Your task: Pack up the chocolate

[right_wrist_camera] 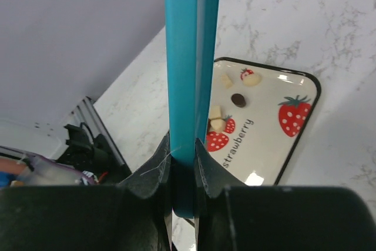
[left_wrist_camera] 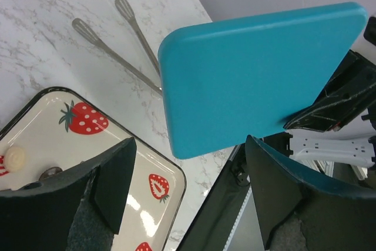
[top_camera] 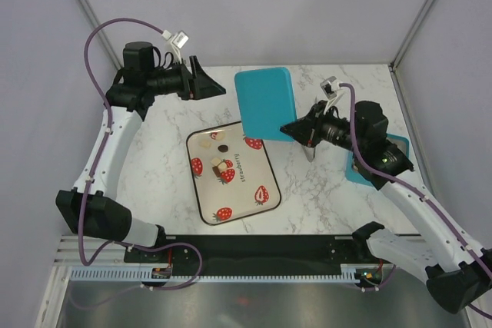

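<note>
Right gripper [right_wrist_camera: 183, 168] fingers clamped on the bottom edge of a flat teal plastic panel with rounded corners [right_wrist_camera: 191, 57]. Panel is held tilted, off the white marble tabletop [top_camera: 323, 190], over the far right corner of the tray. Tray = cream rectangular tray with black rim and red strawberry prints [top_camera: 211, 193], lying flat on the marble.

Chocolate pieces [top_camera: 222, 147] are loose on the far half of the tray: one dark round, several cream squares and a cream round. Nothing is touching them.

Left gripper [left_wrist_camera: 189, 145] sits beyond the tray's far left corner, fingers wide apart, nothing between them. It points at the panel's face, with a gap to the panel.

Thin metal tongs [left_wrist_camera: 111, 51] lie on the marble to the right of the tray, one end hidden behind the panel.

Second teal object [top_camera: 355, 170] sits right of the tray, mostly under the right arm; can't tell what it is.
</note>
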`<action>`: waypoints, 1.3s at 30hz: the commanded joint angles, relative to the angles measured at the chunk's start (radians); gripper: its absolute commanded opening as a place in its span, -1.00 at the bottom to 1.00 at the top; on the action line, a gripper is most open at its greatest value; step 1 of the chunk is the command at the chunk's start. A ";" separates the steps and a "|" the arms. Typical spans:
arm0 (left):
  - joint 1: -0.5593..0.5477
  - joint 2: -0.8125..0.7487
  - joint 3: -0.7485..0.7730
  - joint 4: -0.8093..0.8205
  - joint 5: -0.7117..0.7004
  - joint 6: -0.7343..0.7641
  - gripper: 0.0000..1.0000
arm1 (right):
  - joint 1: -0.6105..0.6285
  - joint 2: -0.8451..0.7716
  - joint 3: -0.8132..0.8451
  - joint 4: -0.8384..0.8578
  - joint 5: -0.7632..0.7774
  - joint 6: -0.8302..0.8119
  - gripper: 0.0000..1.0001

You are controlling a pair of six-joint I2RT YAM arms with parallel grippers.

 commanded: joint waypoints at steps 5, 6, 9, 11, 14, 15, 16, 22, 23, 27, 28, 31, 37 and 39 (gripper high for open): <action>0.010 -0.050 -0.121 0.549 0.271 -0.289 0.65 | -0.058 0.009 0.098 0.219 -0.224 0.183 -1.00; 0.010 -0.049 -0.138 0.599 0.283 -0.356 0.65 | -0.061 0.009 0.100 0.257 -0.242 0.212 -1.00; 0.010 -0.038 -0.117 0.630 0.313 -0.372 0.65 | -0.069 0.009 0.105 0.316 -0.261 0.258 -1.00; 0.010 -0.035 -0.112 0.633 0.308 -0.374 0.65 | -0.074 0.015 0.112 0.337 -0.272 0.281 -1.00; 0.010 -0.021 -0.112 0.639 0.314 -0.385 0.65 | -0.074 0.031 0.106 0.399 -0.289 0.328 -1.00; 0.008 -0.020 -0.129 0.686 0.319 -0.417 0.65 | -0.074 0.038 0.106 0.403 -0.286 0.328 -1.00; 0.008 -0.023 -0.144 0.687 0.319 -0.417 0.65 | -0.074 0.041 0.103 0.408 -0.286 0.332 -1.00; 0.008 -0.021 -0.244 0.687 0.319 -0.417 0.65 | -0.083 0.067 0.069 0.459 -0.306 0.367 -1.00; 0.007 -0.018 -0.264 0.687 0.319 -0.417 0.65 | -0.093 0.070 0.063 0.453 -0.304 0.366 -0.98; 0.002 -0.004 -0.319 1.121 0.294 -0.822 -0.56 | -0.135 0.075 0.033 0.437 -0.307 0.367 -0.71; -0.001 -0.003 -0.333 1.162 0.287 -0.842 -0.64 | -0.143 0.074 0.019 0.433 -0.309 0.367 -0.64; -0.021 0.008 -0.370 1.197 0.265 -0.888 -0.95 | -0.179 0.057 -0.010 0.403 -0.310 0.363 -0.44; -0.099 0.066 -0.399 1.361 0.267 -0.946 -0.70 | -0.224 0.018 -0.069 0.434 -0.365 0.390 -0.77; -0.101 0.078 -0.418 1.452 0.268 -0.987 -0.37 | -0.228 -0.002 -0.075 0.466 -0.381 0.407 -0.88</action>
